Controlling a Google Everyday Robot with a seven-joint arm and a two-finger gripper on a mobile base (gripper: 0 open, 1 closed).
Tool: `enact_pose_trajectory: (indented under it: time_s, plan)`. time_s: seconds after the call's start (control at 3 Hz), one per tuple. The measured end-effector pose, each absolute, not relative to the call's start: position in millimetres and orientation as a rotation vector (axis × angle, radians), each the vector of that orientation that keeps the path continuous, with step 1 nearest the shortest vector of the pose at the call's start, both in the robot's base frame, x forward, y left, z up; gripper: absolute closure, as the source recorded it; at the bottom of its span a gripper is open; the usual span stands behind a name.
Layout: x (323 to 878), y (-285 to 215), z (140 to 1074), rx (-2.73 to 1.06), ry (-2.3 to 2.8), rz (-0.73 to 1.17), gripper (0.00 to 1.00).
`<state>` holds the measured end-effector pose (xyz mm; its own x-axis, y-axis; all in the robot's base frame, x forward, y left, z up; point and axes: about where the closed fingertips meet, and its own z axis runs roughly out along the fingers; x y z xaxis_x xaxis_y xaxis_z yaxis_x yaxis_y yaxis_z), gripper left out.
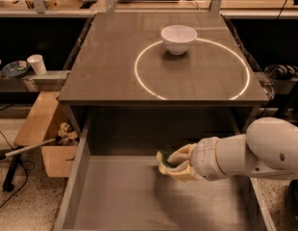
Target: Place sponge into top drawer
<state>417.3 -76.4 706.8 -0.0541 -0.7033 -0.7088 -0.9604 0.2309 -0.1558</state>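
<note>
gripper [174, 164] loosening round sponge [164, 158], inside top drawer [115, 201]
</note>
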Motion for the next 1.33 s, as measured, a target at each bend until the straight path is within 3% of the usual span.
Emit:
enact_pose_trajectory:
  time_s: [1.0, 1.33]
  plan:
    - [417.3, -76.3, 706.8, -1.535, 1.819, 0.476, 0.11]
    - [417.3, -76.2, 706.9, -1.535, 1.819, 0.476, 0.00]
